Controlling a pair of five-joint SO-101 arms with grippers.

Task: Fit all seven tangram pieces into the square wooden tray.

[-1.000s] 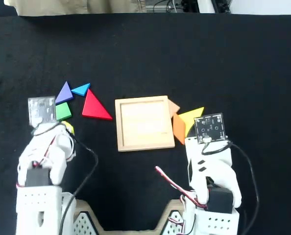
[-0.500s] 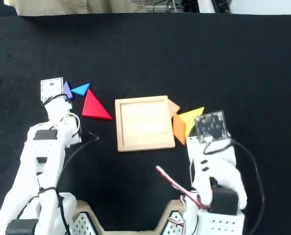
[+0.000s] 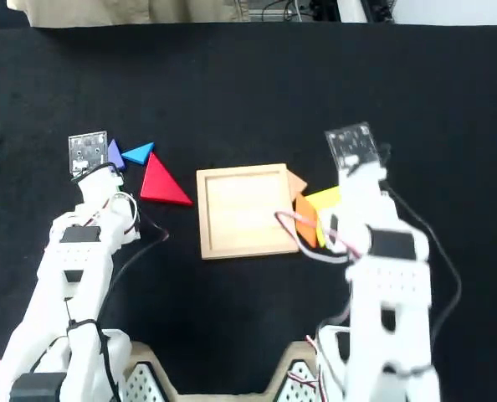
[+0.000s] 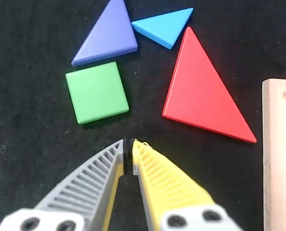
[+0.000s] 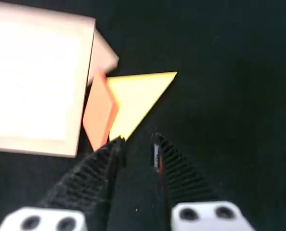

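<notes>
Tray: the square wooden tray point(image 3: 205, 213) sits mid-surface point(image 3: 248, 92), with no piece in it yet.
Left group: the red triangle point(image 3: 159, 184), light-blue triangle point(image 3: 138, 154), purple triangle point(image 3: 113, 155) and green square point(image 4: 97, 91) lie at the tray's 9 to 10 o'clock, likely the left arm's share.
Right group: the yellow triangle point(image 5: 133, 98), orange parallelogram point(image 5: 99, 110) and peach piece point(image 5: 104, 57) crowd its 3 o'clock edge.
Left claw point(image 4: 128, 143): all but closed, holding nothing, near the green square.
Right claw point(image 5: 137, 139): slightly parted, empty, just beside the yellow triangle's corner.

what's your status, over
Left gripper shut, empty, by green square. Right gripper open at yellow triangle, orange piece against it. Tray holds no pieces.
</notes>
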